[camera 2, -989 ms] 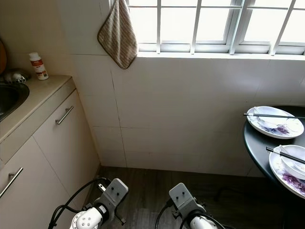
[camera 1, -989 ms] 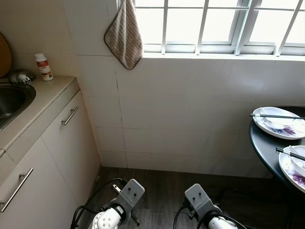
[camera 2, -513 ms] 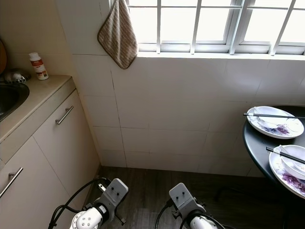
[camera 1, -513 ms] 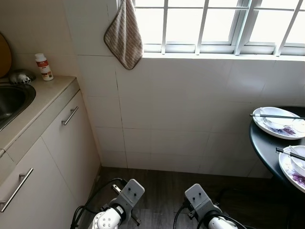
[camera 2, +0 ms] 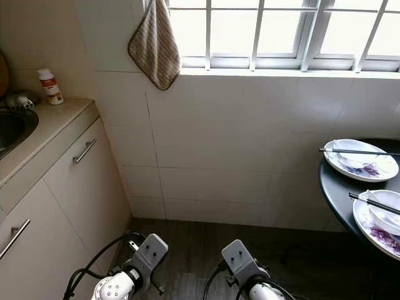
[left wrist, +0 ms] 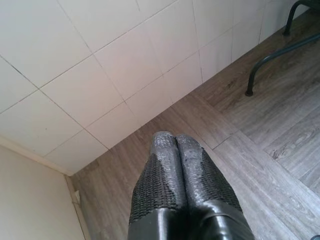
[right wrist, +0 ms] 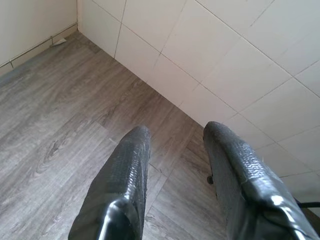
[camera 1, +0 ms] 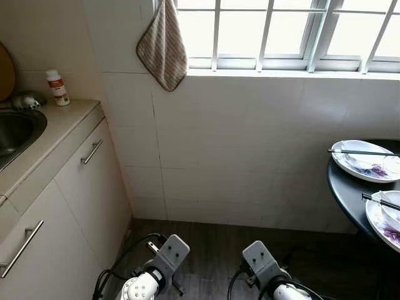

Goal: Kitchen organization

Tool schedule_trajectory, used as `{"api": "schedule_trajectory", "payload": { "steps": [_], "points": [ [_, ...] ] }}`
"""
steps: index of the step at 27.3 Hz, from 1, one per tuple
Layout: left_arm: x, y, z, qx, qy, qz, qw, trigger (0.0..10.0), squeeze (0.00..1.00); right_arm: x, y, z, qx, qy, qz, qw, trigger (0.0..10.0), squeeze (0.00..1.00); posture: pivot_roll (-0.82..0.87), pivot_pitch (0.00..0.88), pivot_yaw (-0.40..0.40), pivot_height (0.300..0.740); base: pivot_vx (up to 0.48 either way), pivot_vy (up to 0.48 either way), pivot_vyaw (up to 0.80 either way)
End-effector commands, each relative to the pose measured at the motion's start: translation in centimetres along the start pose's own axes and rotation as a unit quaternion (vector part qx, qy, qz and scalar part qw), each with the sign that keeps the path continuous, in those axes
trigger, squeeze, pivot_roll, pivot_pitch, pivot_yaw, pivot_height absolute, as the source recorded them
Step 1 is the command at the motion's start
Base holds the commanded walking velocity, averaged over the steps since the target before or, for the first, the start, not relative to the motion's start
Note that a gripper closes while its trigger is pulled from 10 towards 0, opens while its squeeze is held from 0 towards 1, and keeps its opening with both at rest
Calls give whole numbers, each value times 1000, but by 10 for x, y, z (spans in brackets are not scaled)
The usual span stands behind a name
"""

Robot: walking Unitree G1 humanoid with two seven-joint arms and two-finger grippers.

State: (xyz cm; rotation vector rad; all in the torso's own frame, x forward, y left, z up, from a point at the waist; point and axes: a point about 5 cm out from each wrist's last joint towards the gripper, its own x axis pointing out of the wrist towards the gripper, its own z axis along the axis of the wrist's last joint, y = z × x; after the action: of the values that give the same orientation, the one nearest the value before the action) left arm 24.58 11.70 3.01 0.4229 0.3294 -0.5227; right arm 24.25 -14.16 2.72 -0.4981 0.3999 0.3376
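Nothing looks started: dirty plates [camera 1: 365, 160] with chopsticks [camera 1: 362, 152] wait on the round bench [camera 1: 344, 187] at three o'clock; left tool [left wrist: 177, 150] closed, right tool [right wrist: 175, 145] open, both empty

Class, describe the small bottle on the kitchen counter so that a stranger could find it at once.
Start at the beige counter on the robot's left, beside the steel sink. At its back corner, against the tiled wall, stands the small bottle. It is white with a white cap and a red label, upright beside a low metal fitting.

White tiled wall [camera 1: 237, 144] beneath a bright barred window [camera 1: 275, 28]. Striped cloth [camera 1: 164, 44] hangs at its left. Beige cabinets [camera 1: 69, 200] left; dark wood-plank floor [camera 1: 212, 244] below.
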Motion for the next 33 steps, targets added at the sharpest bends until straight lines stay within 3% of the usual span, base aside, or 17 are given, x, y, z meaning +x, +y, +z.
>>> {"api": "schedule_trajectory", "payload": {
  "steps": [1, 9, 33],
  "points": [
    [-21, 9, -13, -87, -35, 65, 993, 10000, 0, -20, -6, 0, 79, -94, -51, 991, 10000, 0, 40, 0, -11, 740, 0, 0, 0],
    [-14, 11, -19, -121, -23, 52, 991, 10000, 0, -11, 3, -1, 85, -91, -31, 992, 10000, 0, 44, 0, -9, 740, 0, 0, 0],
    [-9, 21, 3, -96, -55, 61, 992, 10000, 0, -7, -15, 17, 75, -117, -38, 990, 10000, 0, 70, 0, -25, 740, 0, 0, 0]
  ]
}}
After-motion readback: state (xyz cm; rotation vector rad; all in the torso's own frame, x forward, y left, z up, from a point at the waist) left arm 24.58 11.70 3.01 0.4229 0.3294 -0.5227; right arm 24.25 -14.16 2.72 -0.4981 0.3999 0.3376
